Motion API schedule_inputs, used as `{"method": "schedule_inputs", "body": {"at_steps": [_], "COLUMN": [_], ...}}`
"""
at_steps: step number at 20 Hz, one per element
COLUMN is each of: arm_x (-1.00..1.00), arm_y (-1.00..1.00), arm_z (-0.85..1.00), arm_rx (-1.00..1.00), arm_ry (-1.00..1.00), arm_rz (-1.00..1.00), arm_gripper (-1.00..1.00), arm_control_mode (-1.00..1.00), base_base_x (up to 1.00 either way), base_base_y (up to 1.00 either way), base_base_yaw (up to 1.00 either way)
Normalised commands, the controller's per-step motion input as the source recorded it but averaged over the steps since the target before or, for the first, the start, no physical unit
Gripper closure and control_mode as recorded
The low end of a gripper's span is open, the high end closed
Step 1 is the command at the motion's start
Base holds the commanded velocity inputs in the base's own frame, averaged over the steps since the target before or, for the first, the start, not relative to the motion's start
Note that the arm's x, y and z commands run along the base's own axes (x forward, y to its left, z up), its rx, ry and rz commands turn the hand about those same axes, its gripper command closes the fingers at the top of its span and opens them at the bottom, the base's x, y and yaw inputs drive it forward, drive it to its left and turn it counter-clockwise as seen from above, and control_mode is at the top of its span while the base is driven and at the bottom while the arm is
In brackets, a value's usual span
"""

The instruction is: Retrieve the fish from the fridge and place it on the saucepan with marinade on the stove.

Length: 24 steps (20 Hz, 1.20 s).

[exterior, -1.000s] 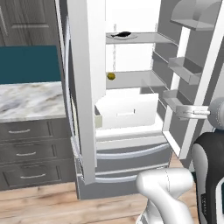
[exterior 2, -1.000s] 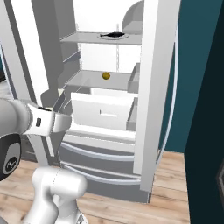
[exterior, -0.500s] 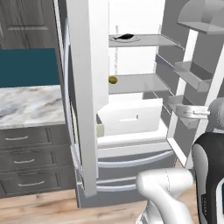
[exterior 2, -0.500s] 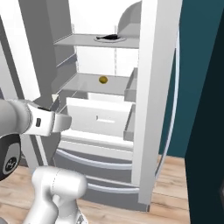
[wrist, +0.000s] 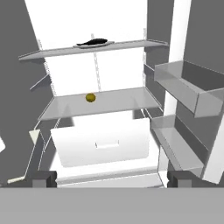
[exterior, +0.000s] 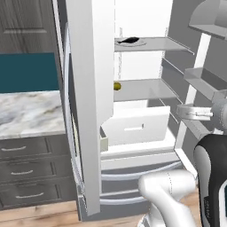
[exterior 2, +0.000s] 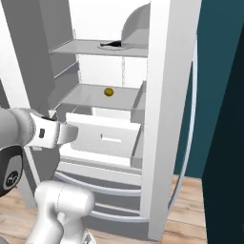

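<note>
Change: the base has rolled closer to the tall silver-grey fridge [exterior: 88, 111]; the doors stand open.
Fish: the small dark slender fish [wrist: 92, 43] lies on the top shelf.
Claw: the claw [wrist: 107, 178] is spread wide, empty, well short of it.
Next: likely reach up.

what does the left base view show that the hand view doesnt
Left base view alone: a marble counter with grey drawers under it, the fridge's lower drawers, and the arm's white body.

Hand view alone: the open hand, its dark fingertips at the bottom edge, and the door bins close up.

Both: the fridge open, the fish on the top shelf, a small yellow ball on the shelf below, and a white crisper drawer.
</note>
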Motion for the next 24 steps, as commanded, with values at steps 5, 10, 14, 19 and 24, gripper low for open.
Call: {"method": "schedule_inputs", "body": {"at_steps": [5, 10, 14, 19, 24], "arm_x": [0.00, 0.00, 0.00, 0.00, 0.00], "arm_y": [0.00, 0.00, 0.00, 0.00, 0.00], "arm_z": [0.00, 0.00, 0.00, 0.00, 0.00], "arm_rx": [0.00, 0.00, 0.00, 0.00, 0.00], "arm_ry": [0.00, 0.00, 0.00, 0.00, 0.00], "arm_rz": [0.00, 0.00, 0.00, 0.00, 0.00], "arm_gripper": [-1.00, -1.00, -1.00, -1.00, -1.00], "arm_control_mode": [1.00, 1.00, 1.00, 1.00, 1.00], "base_base_x": [0.48, 0.55, 0.60, 0.65, 0.73], "base_base_y": [0.00, 0.00, 0.00, 0.00, 0.00], "base_base_yaw": [0.00, 0.00, 0.00, 0.00, 0.00]}}
